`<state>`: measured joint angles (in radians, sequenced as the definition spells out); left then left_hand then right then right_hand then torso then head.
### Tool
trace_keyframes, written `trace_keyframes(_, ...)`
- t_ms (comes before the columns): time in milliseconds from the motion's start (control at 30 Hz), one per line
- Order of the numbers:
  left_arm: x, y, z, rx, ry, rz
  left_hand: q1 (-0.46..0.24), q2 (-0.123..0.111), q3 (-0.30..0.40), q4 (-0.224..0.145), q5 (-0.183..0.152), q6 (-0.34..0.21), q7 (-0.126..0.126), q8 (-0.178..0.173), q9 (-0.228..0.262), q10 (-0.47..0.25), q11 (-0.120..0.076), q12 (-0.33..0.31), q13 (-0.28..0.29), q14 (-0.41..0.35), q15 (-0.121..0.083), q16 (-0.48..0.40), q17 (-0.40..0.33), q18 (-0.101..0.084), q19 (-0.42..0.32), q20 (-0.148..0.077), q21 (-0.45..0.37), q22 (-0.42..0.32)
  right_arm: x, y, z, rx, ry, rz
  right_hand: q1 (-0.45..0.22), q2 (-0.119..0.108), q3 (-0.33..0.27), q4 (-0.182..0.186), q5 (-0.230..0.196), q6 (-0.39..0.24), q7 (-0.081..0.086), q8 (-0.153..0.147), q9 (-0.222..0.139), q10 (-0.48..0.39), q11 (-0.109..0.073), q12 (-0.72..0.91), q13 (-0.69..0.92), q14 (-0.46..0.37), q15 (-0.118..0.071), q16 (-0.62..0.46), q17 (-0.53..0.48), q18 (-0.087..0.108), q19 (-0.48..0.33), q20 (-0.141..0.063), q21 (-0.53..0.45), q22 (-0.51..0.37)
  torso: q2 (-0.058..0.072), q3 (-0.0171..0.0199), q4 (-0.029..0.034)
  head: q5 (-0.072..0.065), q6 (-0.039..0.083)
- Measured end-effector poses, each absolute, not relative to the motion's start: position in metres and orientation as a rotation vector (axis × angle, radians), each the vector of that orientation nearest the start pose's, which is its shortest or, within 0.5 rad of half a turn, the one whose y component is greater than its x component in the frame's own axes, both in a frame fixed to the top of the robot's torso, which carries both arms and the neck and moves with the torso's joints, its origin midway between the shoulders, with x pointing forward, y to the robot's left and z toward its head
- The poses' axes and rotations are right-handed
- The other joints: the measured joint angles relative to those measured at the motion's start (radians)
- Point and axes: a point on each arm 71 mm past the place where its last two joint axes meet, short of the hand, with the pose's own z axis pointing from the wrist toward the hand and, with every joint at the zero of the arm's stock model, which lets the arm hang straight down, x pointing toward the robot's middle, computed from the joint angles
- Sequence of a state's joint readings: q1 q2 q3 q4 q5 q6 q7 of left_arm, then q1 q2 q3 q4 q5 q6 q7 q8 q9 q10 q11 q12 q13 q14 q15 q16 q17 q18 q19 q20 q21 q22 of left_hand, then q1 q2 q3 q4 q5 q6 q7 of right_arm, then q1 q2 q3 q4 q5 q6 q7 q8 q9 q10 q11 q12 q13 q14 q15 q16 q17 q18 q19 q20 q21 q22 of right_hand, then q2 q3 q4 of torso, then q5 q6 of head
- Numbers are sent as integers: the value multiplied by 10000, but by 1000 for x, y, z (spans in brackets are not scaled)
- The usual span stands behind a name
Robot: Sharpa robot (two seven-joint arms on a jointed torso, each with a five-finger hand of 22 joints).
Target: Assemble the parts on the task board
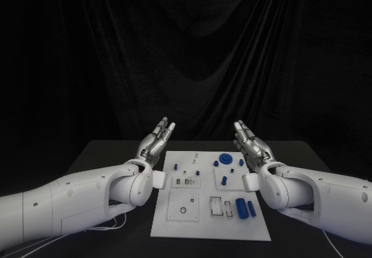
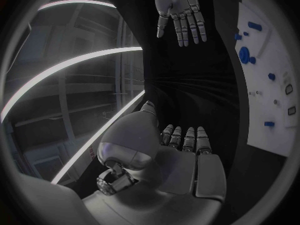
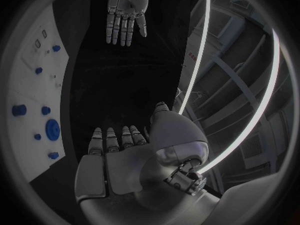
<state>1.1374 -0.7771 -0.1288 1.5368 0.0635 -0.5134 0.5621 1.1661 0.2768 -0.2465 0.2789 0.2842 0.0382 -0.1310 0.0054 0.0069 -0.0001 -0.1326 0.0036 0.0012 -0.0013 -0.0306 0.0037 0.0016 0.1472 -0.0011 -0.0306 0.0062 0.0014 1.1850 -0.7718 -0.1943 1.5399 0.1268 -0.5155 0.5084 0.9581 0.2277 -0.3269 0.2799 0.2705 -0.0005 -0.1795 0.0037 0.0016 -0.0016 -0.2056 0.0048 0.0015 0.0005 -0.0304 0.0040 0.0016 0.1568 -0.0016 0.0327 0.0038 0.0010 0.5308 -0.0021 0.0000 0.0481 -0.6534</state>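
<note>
While both of my arms were raised over the black table [image 1: 101,148], my left hand [image 1: 157,135] stood with its fingers straight, extended and held side by side, gripping nothing. My right hand [image 1: 249,139] was found in the same condition: fingers extended, palm turned inward, nothing between them. The two hands faced each other across a gap, well apart, neither touching anything.

From my left wrist, the right hand [image 2: 180,11] appeared flat with its thumb set off from the other fingers; from my right wrist, the left hand [image 3: 127,11] appeared likewise.

Between and below the hands lay the task board [image 1: 170,226], flat on the table, its far end near both wrists. Neither hand made contact with it. On the board, a blue disc [image 1: 224,158] sat toward the far right, with small blue pegs [image 1: 191,159] scattered near it. Two blue cylinders [image 1: 241,207] lay side by side at the near right, just beside a rectangular recess [image 1: 216,206]. A ring outline [image 1: 184,210] marked the near left panel.
</note>
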Motion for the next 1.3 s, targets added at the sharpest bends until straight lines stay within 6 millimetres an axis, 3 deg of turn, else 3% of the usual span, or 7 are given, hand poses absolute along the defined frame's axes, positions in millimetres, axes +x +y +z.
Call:
trace_keyframes(233, 465, 181, -226, -11429, 13664, -16543, 391, 80, -109, 109, 116, 102, -211, 0, 15, 3, 192, 0, 2, 0, 1, 0, 1, 239, 3, 233, 0, 0, 464, -182, -238, 12967, 14855, 14994, 635, -179, -97, 97, 121, 0, 0, 0, -2, 26, 57, 0, 0, 0, 0, 0, 0, 0, 17, 517, 0, 1, -3, -1, -1, 1, -1)
trace_keyframes(433, 465, 178, -223, -11446, 13728, -17779, 391, 80, -137, 137, 116, 103, -212, 0, 25, 1, 363, 0, 3, 0, 2, 0, 0, 237, 15, 534, 0, 1, 464, -180, -238, 13270, 15014, 15481, 993, -318, -71, 83, 121, 0, 6, 0, -6, 18, 718, 0, 0, 0, 0, 0, 0, -1, 5, 714, 0, 1, -4, -1, -1, 2, -1)
trace_keyframes(533, 466, 178, -222, -11421, 13725, -18242, 391, 80, -137, 137, 116, 103, -212, 0, 25, -3, 428, 0, 4, 0, 2, 0, -3, 237, 15, 600, 0, 1, 464, -181, -239, 13318, 15056, 15635, 1138, -404, -10, 98, 121, 23, 317, 0, -6, 26, 858, 0, 0, 0, 30, 0, 0, 3, 0, 897, 0, 2, -4, 1, -1, 2, -39)
trace_keyframes(700, 472, 188, -226, -11078, 13783, -18499, 438, 127, -137, 137, 116, 166, -148, 0, 38, 1, 651, 0, 5, 0, 2, 0, -7, 236, 17, 776, 0, 1, 469, -202, -240, 12951, 15079, 15818, 1741, -555, 228, -30, 120, 34, 326, 0, -6, 18, 1389, 0, 0, -2, 701, 0, 0, 157, 44, 1359, 0, 7, -16, 19, -28, 65, -361)
trace_keyframes(933, 471, 188, -230, -10775, 13993, -18748, 1079, 88, 51, 119, 116, 557, 320, 120, 104, 1, 1008, 0, 0, 37, 45, 0, -7, 235, 19, 992, 0, 2, 468, -199, -239, 12280, 15583, 16641, 2638, -794, 527, -558, 120, 28, 339, 0, -5, 14, 1600, 0, 0, -4, 1437, 0, 0, 156, 575, 2071, 360, 247, -10, 29, -27, 95, -578)
trace_keyframes(1167, 472, 196, -233, -10252, 14148, -18372, 1869, -54, 87, 107, 116, 982, 523, 228, 153, 241, 1246, 0, 82, -2, 219, 0, -6, 234, 18, 1134, 0, 2, 470, -210, -235, 11603, 15894, 16827, 3489, -700, 728, -1637, 120, 464, 1112, 183, 124, 121, 2519, 242, 90, 1328, 2100, 746, 440, 153, 3820, 2531, 1945, 892, 5, 32, -39, 99, -1015)
trace_keyframes(1300, 473, 206, -233, -9643, 14289, -17914, 2089, -66, 55, 138, 116, 1164, 521, 228, 166, 375, 1307, 43, 119, 35, 255, 0, -6, 234, 16, 1205, 0, 2, 476, -217, -223, 11114, 15895, 16799, 4261, -615, 803, -2080, 120, 1034, 1681, 525, 262, 939, 3329, 1811, 485, 5483, 2089, 3114, 1381, 152, 7145, 2434, 3781, 1659, 3, 34, -41, 67, -1286)
